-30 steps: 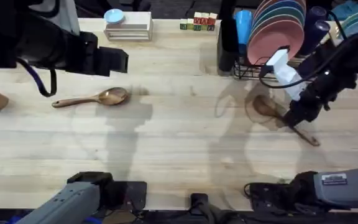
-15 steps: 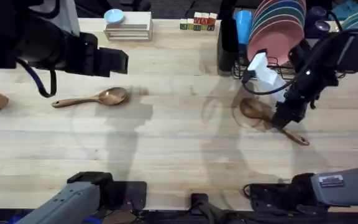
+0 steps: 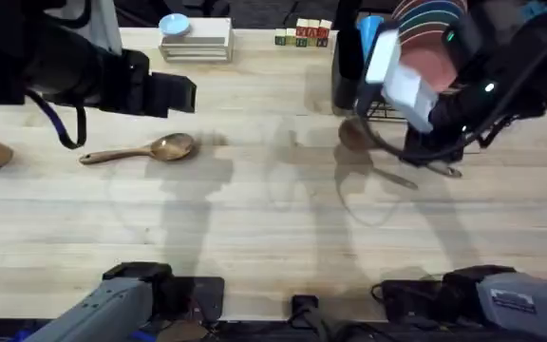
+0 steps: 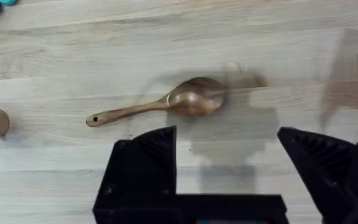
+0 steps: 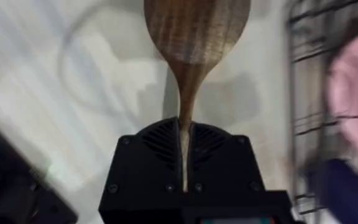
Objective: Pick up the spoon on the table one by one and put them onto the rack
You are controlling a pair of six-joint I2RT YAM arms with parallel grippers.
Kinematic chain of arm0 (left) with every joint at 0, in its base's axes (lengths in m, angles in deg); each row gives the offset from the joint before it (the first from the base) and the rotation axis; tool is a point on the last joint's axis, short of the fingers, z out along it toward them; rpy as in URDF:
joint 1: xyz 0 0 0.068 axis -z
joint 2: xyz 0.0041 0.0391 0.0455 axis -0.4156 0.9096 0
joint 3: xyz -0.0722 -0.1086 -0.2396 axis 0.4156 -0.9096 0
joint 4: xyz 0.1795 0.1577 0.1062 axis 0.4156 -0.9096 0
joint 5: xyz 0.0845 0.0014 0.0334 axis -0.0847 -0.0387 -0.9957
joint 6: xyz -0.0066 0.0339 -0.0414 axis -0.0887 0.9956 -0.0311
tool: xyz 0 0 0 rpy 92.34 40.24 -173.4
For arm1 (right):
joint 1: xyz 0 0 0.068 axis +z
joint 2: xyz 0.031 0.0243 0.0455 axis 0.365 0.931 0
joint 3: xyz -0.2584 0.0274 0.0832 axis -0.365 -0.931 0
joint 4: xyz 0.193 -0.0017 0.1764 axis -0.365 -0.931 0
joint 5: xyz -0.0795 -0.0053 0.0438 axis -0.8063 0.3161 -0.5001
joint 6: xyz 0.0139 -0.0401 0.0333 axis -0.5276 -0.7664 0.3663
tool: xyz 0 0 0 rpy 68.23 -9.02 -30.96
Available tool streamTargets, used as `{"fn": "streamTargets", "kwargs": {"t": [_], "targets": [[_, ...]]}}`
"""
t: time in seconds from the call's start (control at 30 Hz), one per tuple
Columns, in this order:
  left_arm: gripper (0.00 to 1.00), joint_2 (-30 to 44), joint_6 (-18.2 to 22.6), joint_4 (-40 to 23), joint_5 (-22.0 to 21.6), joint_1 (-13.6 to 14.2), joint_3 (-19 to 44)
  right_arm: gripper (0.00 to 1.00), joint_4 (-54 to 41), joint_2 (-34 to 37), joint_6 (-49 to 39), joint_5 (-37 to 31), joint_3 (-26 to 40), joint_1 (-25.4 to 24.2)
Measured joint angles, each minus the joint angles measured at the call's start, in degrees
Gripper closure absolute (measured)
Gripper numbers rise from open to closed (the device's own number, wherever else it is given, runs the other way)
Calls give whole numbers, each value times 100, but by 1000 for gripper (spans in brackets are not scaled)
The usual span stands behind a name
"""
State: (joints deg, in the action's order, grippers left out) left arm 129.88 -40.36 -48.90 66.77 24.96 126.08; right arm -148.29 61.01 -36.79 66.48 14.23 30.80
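Spoon (image 5: 194, 28) gripped by handle in right claw (image 5: 184, 140) near rack (image 3: 387, 112), second spoon (image 4: 166, 104) lying on worktop (image 3: 254, 228), left claw (image 4: 229, 174) held open above it.

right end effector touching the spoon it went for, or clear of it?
Touching. In the right wrist view the right end effector is shut on the spoon: the handle runs straight into the seam between its closed fingers, no gap.
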Motion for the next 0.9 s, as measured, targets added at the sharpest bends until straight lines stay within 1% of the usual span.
{"fn": "streamTargets", "kwargs": {"t": [0.17,0.27,0.57,0.9], "targets": [[8,0,0,1,2,-1,0,967,487,-205,60,539,567,20],[8,0,0,1,2,0,0,967,1049,-227,197,832,772,20],[8,0,0,0,2,0,0,967,3284,-188,930,1679,801,20],[8,0,0,2,2,-1,0,967,5381,491,1741,2049,806,23]]}}
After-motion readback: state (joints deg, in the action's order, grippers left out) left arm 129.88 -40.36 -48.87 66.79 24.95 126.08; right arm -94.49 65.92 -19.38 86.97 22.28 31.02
